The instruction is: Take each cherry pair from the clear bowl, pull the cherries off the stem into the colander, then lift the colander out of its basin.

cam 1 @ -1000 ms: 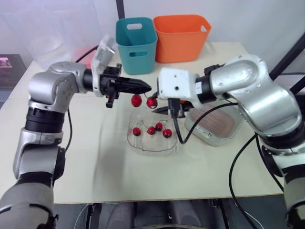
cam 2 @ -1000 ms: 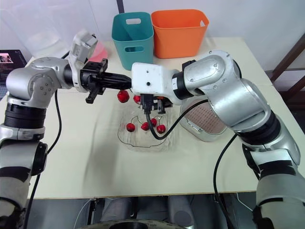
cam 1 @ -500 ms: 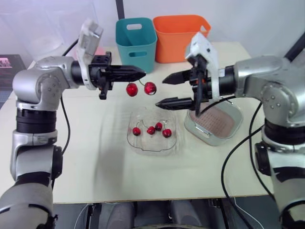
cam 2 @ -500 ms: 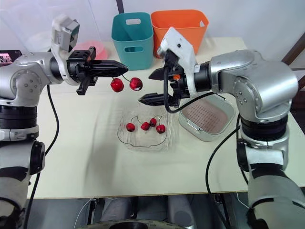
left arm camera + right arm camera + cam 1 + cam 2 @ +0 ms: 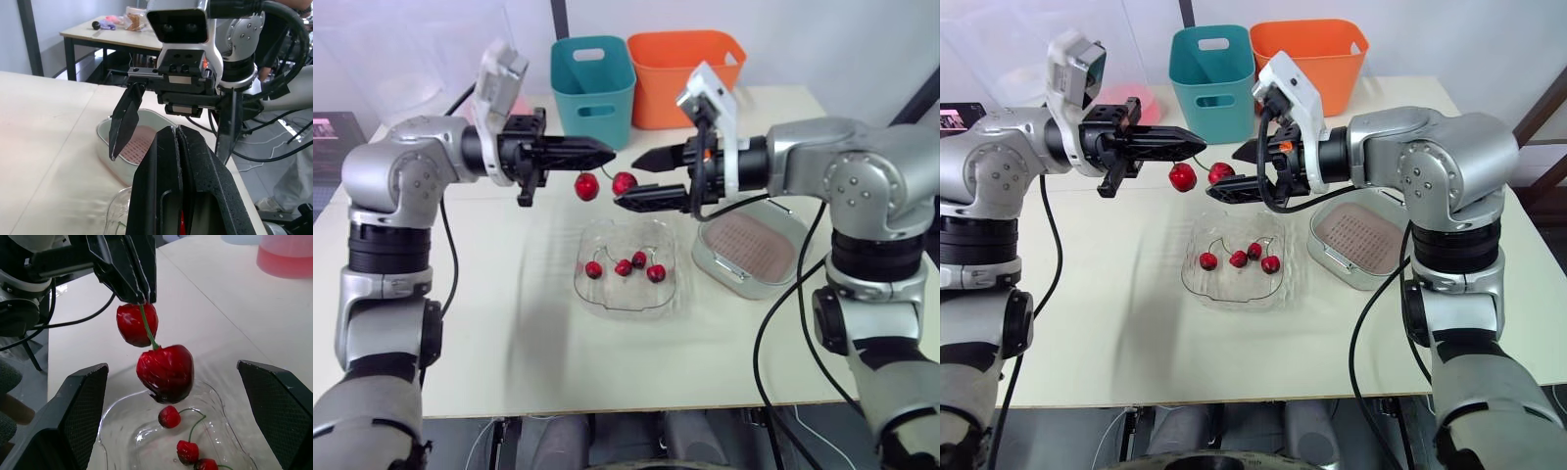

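Note:
My left gripper [image 5: 610, 151] is shut on the green stem of a cherry pair [image 5: 586, 186], which hangs above the clear bowl [image 5: 597, 297]. My right gripper [image 5: 628, 182] is open, one finger above and one below the pair's right-hand cherry [image 5: 624, 182], without touching it. The right wrist view has that cherry [image 5: 165, 372] between my fingers [image 5: 83, 416]. Several more cherries [image 5: 624, 266] lie in the bowl. The colander [image 5: 756, 245] sits in its white basin [image 5: 720, 274] to the right of the bowl.
A teal bin [image 5: 594, 78] and an orange bin [image 5: 685, 73] stand at the back of the table. A pink dish [image 5: 1126, 98] sits at the back left. Bare tabletop lies in front of the bowl.
My left gripper lifted the cherry pair up from over the bowl and now holds it still. My right gripper swung round and moved left until its open fingers bracket the right-hand cherry.

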You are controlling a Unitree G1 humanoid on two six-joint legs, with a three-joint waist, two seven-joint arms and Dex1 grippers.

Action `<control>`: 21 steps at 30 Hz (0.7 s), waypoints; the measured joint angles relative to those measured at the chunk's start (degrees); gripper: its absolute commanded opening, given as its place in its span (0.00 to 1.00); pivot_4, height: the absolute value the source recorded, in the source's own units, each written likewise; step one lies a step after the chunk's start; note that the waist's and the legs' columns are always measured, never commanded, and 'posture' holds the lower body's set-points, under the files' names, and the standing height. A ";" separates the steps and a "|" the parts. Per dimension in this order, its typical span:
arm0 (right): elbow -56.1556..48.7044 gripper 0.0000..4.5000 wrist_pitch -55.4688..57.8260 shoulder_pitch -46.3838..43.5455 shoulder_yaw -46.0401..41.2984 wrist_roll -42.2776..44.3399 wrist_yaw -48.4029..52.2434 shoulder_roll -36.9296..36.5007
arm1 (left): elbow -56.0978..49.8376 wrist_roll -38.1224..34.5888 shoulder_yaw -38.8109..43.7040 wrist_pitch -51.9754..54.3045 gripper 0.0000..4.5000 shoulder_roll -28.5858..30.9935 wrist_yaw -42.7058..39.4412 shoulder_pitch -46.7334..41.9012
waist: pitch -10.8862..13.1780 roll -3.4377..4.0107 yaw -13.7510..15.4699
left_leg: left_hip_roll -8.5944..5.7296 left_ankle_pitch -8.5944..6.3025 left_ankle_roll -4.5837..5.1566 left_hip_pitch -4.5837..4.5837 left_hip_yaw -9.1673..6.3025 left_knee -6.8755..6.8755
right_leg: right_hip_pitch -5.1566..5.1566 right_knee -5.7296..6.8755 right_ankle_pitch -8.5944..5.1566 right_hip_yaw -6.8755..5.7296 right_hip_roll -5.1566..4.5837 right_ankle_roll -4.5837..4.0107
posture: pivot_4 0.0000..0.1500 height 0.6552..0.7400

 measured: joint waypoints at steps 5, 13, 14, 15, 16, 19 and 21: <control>0.64 1.00 0.00 -0.01 0.31 1.53 -1.22 0.55 | 0.00 0.01 0.00 -0.07 0.00 -0.20 0.06 -0.05 | 0.00 0.00 -0.01 | -0.01 0.00 0.00 0.00 0.00 0.00 | 0.00 0.00 0.00 0.00 0.00 0.00 | 1.00 1.00; 1.02 0.60 -0.62 -0.01 1.65 2.67 -2.63 1.06 | 0.00 0.01 0.00 -0.09 0.00 -0.39 0.18 -0.14 | 0.00 0.00 -0.04 | 0.00 0.00 0.00 0.00 0.00 0.00 | 0.00 0.00 0.00 0.00 0.00 0.00 | 1.00 1.00; 1.15 0.48 -0.73 -0.01 1.70 2.71 -2.74 1.06 | -0.01 0.01 0.00 -0.09 0.00 -0.39 0.20 -0.14 | 0.00 0.00 -0.03 | 0.00 0.00 0.00 0.00 0.00 0.00 | 0.00 0.00 0.00 0.00 0.00 0.00 | 1.00 1.00; 1.26 0.37 -0.89 -0.01 1.75 2.74 -2.85 1.06 | -0.01 0.01 0.00 -0.09 0.00 -0.39 0.22 -0.14 | 0.00 0.00 -0.03 | 0.00 0.00 0.00 0.00 0.00 0.00 | 0.00 0.00 0.00 0.00 0.00 0.00 | 1.00 1.00; 1.34 0.24 -1.08 -0.01 1.78 2.83 -2.95 1.05 | 0.00 0.01 0.00 -0.09 0.00 -0.39 0.26 -0.14 | 0.00 0.00 -0.03 | 0.00 0.00 0.00 0.00 0.00 0.00 | 0.00 0.00 0.00 0.00 0.00 0.00 | 1.00 1.00; 1.66 0.08 -1.35 -0.06 1.78 3.22 -3.32 1.05 | -0.01 0.01 0.00 -0.09 0.00 -0.40 0.34 -0.14 | 0.00 0.00 -0.04 | 0.00 0.00 0.00 0.00 0.00 0.00 | -0.01 0.00 0.00 0.00 0.00 0.00 | 1.00 1.00; 1.79 0.08 -1.43 -0.23 1.82 3.24 -3.71 1.05 | -0.01 0.01 0.00 -0.10 0.00 -0.40 0.36 -0.14 | 0.00 0.00 -0.05 | 0.00 0.00 0.00 0.00 0.00 0.00 | -0.01 0.00 0.00 0.00 0.00 0.00 | 1.00 1.00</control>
